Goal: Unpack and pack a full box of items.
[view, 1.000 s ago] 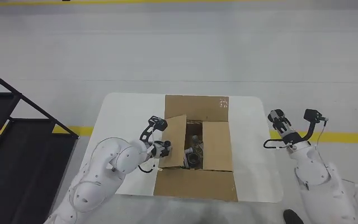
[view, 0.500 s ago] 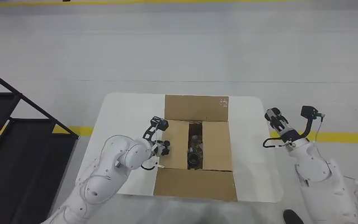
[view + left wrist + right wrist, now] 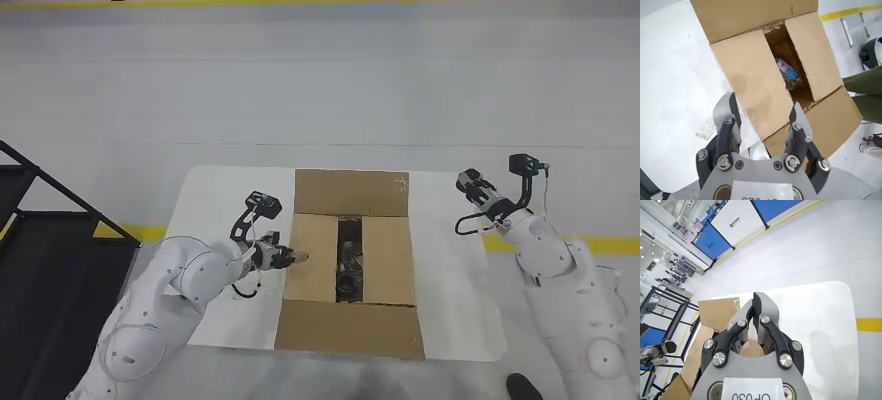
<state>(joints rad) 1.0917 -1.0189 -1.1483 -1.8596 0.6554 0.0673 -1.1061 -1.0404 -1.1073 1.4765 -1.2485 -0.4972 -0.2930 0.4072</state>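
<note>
A brown cardboard box stands in the middle of the white table. Its two inner flaps lie nearly flat with a narrow gap between them, and its two outer flaps are folded outward. Through the gap I see a crumpled clear plastic bottle and other items. My left gripper hovers open over the outer edge of the left inner flap, and its fingers hold nothing. My right gripper is shut and empty, raised over the table's far right part, apart from the box.
A scrap of clear plastic film lies on the table beside the box, near the left gripper. A black metal rack stands just off the table's left side. The table has bare room left and right of the box.
The left inner flap, which stood raised, now lies down over the box. My left gripper has drawn back leftward off it. The right arm has moved toward the far side and inward.
</note>
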